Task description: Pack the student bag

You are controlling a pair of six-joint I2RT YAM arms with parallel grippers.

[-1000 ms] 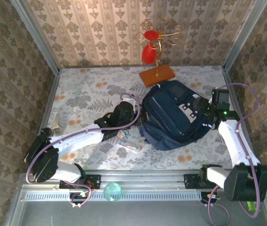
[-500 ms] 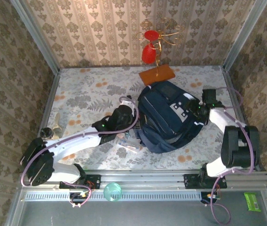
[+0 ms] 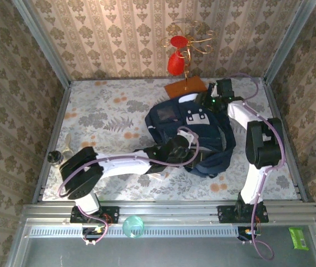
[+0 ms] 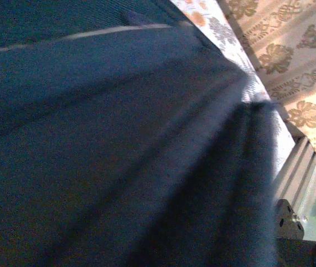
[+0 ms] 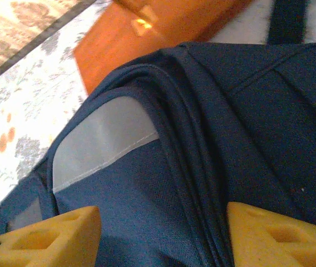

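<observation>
The student bag [image 3: 191,130] lay on the flowered table [image 3: 102,111], a little toward 2 o'clock from the middle in the overhead view, with its pale-patched face up. At its 12 o'clock, touching or just beside its far edge, stood one orange-brown wooden base [image 3: 184,87] carrying a gold wire stand [image 3: 194,47] with one red ornament [image 3: 175,61]. Two arms crowded the bag. The left one lay across the table from 7 o'clock, with the left gripper [image 3: 187,150] pressed into the bag's near side. The right one ran up the 3 o'clock side and ended with the right gripper [image 3: 213,100] over the bag's far corner at 1 o'clock. In its wrist view the right gripper [image 5: 163,236] was spread, its two yellow fingers [image 5: 47,239] standing apart with the bag's ridged seam between them; whether either touched the cloth could not be told. The left gripper's fingers were buried against the bag and its wrist camera gave blurred navy cloth, so whether they were parted or closed could not be told. Something white [image 3: 158,175] peeped from under the left arm, too covered to name. At 9 o'clock by the table edge lay one pale stick [image 3: 68,142] and one small dark round thing [image 3: 54,157]. On the near rail sat one teal ball-like object [image 3: 133,226] and, at 5 o'clock, one green packet [image 3: 299,237]. Two grey patches [image 5: 102,142] showed in the right wrist view, the lower one cut off by a finger.
</observation>
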